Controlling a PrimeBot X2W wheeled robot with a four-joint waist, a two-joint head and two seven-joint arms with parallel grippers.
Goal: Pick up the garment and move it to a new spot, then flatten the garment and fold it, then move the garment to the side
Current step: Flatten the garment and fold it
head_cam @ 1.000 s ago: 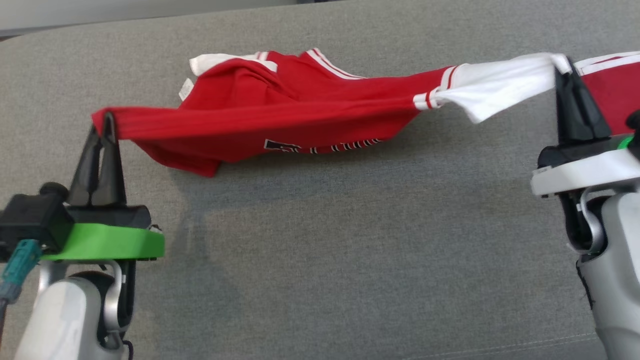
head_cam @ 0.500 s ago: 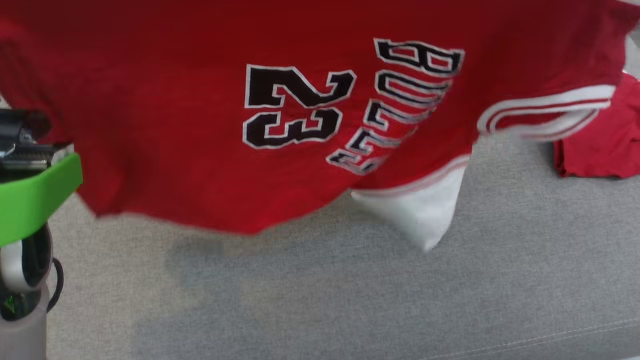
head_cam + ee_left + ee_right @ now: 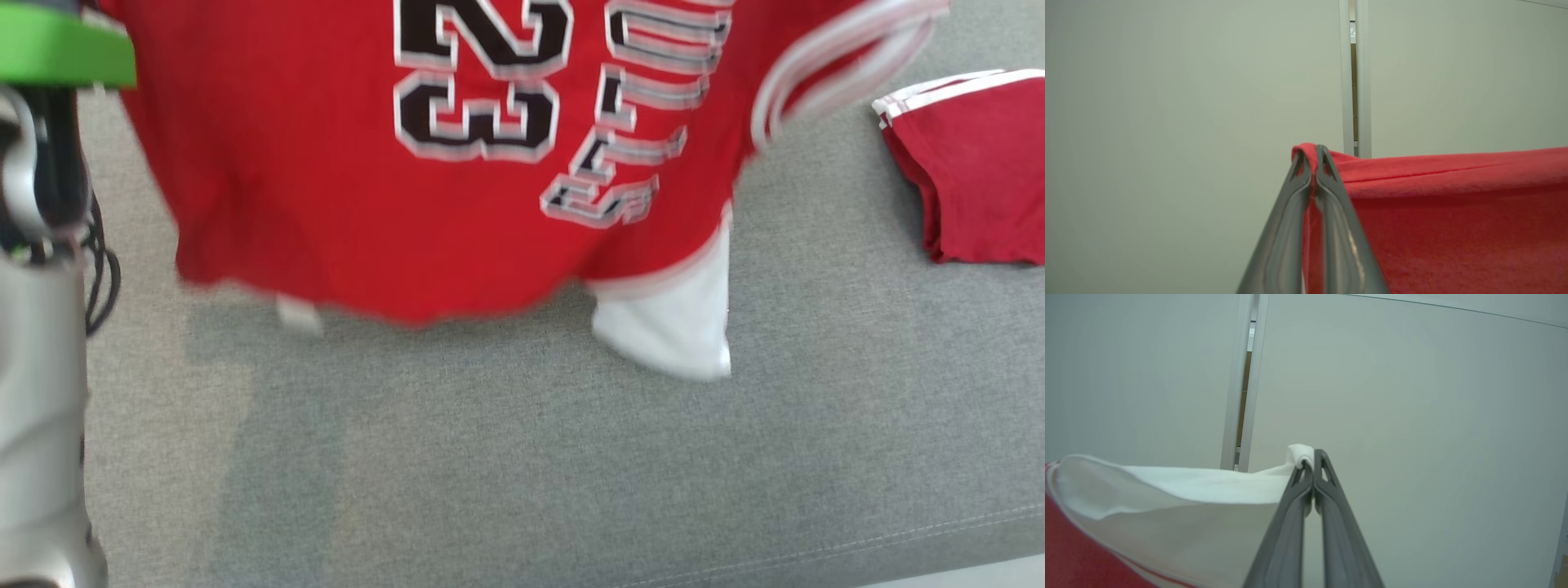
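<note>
The garment (image 3: 326, 204) is a red jersey with a black "23", white-trimmed lettering and white sleeves. It hangs in the air above the grey couch, its lower edge and one white sleeve (image 3: 669, 327) dangling free. My left gripper (image 3: 1311, 157) is shut on a red edge of the garment (image 3: 1453, 212), fingers pointing up toward a pale wall. My right gripper (image 3: 1311, 459) is shut on the tip of a white sleeve (image 3: 1188, 506). In the head view my left arm's green wrist plate (image 3: 57, 49) and pale forearm stand at the far left.
A second red piece with white stripes (image 3: 971, 163) lies on the grey couch cushion (image 3: 522, 457) at the right. The cushion's front seam (image 3: 898, 539) runs along the lower right. A pale wall with a narrow door gap (image 3: 1354, 77) faces both wrist cameras.
Both arms have lifted the garment off the couch; it now hangs spread with the "23" showing. Over the last half second it rose further, and the green wrist plate went up.
</note>
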